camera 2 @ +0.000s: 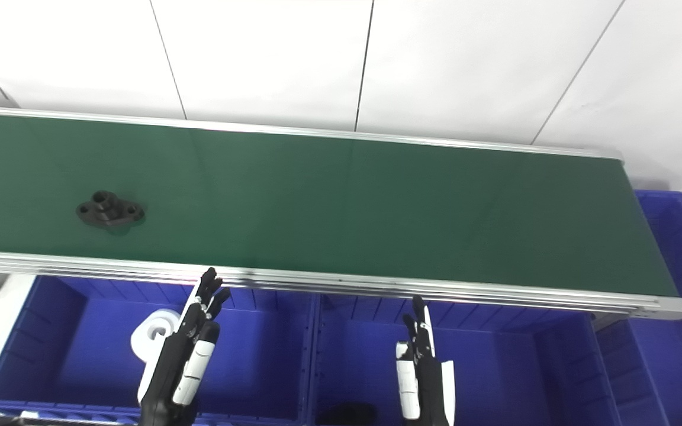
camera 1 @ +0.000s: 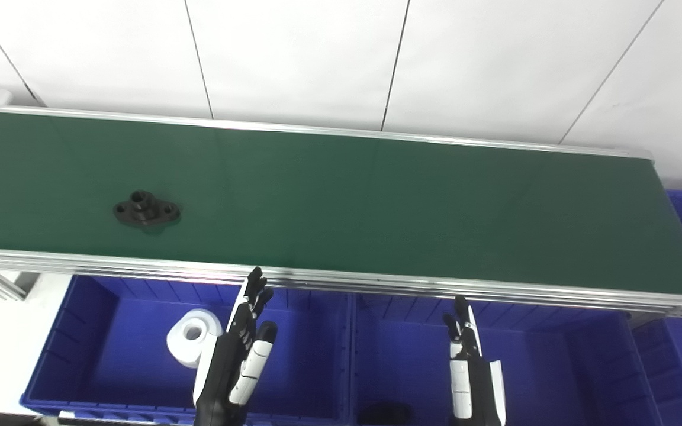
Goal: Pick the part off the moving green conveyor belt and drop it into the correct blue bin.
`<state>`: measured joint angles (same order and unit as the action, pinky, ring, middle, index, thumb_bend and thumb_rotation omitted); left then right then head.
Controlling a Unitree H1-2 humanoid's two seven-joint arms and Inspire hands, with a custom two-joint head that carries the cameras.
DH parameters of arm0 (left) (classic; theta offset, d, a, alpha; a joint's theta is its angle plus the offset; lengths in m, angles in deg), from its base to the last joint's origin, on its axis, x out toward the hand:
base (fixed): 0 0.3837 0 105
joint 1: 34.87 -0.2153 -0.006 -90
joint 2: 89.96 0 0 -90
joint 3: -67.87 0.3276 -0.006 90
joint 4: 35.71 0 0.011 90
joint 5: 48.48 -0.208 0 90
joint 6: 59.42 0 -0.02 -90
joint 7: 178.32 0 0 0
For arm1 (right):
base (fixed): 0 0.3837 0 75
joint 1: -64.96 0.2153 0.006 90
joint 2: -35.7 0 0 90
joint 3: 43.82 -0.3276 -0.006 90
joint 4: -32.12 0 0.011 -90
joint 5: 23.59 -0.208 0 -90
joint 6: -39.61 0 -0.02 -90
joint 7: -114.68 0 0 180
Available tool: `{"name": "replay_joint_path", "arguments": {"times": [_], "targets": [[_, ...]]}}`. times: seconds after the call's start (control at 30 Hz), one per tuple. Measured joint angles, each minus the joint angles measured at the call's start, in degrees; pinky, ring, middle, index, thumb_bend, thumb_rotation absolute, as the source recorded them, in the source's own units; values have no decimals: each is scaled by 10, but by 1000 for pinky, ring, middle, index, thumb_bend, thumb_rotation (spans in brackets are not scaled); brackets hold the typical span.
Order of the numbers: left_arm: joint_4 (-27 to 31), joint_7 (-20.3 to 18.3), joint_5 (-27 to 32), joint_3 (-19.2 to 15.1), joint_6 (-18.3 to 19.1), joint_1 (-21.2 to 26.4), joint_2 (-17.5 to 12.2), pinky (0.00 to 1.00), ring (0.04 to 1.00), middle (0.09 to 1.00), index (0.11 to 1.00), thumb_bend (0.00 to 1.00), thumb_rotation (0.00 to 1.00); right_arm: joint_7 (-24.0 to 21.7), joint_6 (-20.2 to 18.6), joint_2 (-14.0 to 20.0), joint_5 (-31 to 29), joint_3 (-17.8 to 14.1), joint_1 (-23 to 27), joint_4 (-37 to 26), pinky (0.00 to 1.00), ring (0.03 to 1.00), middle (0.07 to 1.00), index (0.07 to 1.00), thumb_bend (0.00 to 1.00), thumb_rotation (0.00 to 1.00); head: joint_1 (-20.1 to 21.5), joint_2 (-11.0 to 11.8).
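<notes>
Both empty: left robot hand (camera 1: 235,355) and right robot hand (camera 1: 471,367) spread below the belt (camera 1: 376,207) edge, part (camera 1: 146,210) well apart.

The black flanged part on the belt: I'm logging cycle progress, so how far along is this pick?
Already done: a white part lies in the left blue bin and a dark item in the middle blue bin, apparently from previous cycles. In hand: nothing; the left hand and right hand hover open over the bins. Left: the black flanged part sits untouched on the green conveyor belt; grasping and dropping remain.
</notes>
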<state>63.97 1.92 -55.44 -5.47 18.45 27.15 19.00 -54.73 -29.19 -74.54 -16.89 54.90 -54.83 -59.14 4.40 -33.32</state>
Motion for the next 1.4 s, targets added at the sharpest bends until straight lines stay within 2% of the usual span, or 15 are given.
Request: {"name": "replay_joint_path", "arguments": {"times": [0.07, 0.1, 0.27, 0.37, 0.53, 0.77, 0.93, 1.0, 1.03, 1.07, 1.13, 1.17, 1.23, 1.4], "targets": [[-5, 0, -5, 0, -1, 0, 0, 974, 940, 967, 975, 598, 878, 0, 12, 0, 0, -1, 2, 8, 995, 952, 991, 986, 746, 1000, 0, 0], [-7, 0, -7, 0, -1, 0, 0, 976, 940, 968, 976, 598, 878, 0, 14, 0, 0, -2, 3, 13, 994, 953, 990, 987, 747, 1000, -4, 7], [-10, 0, -8, 0, -1, 0, 0, 964, 935, 969, 967, 603, 862, -1, 14, 0, -5, -7, 4, 16, 999, 966, 998, 998, 757, 1000, -8, 14], [-16, 1, -12, 0, -2, 1, -1, 919, 915, 956, 954, 601, 857, -2, 14, 0, -6, -9, 4, 16, 996, 964, 998, 1000, 742, 1000, -12, 22], [-25, 3, -22, 0, -2, 3, 0, 914, 916, 956, 949, 603, 849, -8, 14, 1, -12, -16, 9, 18, 991, 964, 1000, 1000, 722, 1000, -18, 23], [-34, 19, -39, 0, -9, 7, 0, 874, 894, 936, 932, 567, 854, -17, 15, 14, -18, -26, 17, 29, 999, 966, 1000, 1000, 666, 1000, -41, 27], [-45, 26, -47, 0, -12, 10, 0, 859, 898, 947, 935, 546, 852, -26, 18, 28, -16, -32, 20, 36, 974, 957, 999, 1000, 690, 988, -53, 34], [-46, 27, -47, 0, -12, 11, 0, 842, 895, 946, 933, 531, 844, -26, 19, 32, -8, -35, 23, 37, 950, 948, 992, 1000, 686, 924, -56, 34], [-46, 29, -48, 1, -13, 11, 0, 834, 892, 944, 932, 531, 845, -24, 19, 34, -1, -37, 24, 37, 945, 943, 985, 1000, 663, 860, -57, 34], [-47, 29, -49, 1, -15, 11, 0, 827, 889, 941, 930, 539, 851, -23, 20, 36, 5, -38, 24, 36, 934, 936, 977, 996, 649, 738, -57, 34], [-47, 32, -56, 1, -19, 11, 0, 821, 887, 939, 927, 548, 857, -20, 19, 37, 25, -40, 22, 24, 921, 930, 970, 992, 641, 624, -56, 33], [-47, 34, -58, 1, -21, 12, 0, 817, 886, 938, 925, 545, 853, -19, 19, 36, 42, -41, 20, 6, 921, 931, 960, 986, 671, 506, -56, 33], [-47, 35, -58, 1, -22, 12, 0, 819, 891, 942, 930, 554, 860, -13, 18, 36, 88, -41, 23, -34, 891, 903, 928, 972, 761, 405, -52, 34], [-48, 34, -57, 1, -22, 15, -1, 819, 892, 944, 932, 571, 858, -4, 15, 39, 189, -45, 73, -72, 798, 852, 898, 941, 903, 377, -47, 38]]}}
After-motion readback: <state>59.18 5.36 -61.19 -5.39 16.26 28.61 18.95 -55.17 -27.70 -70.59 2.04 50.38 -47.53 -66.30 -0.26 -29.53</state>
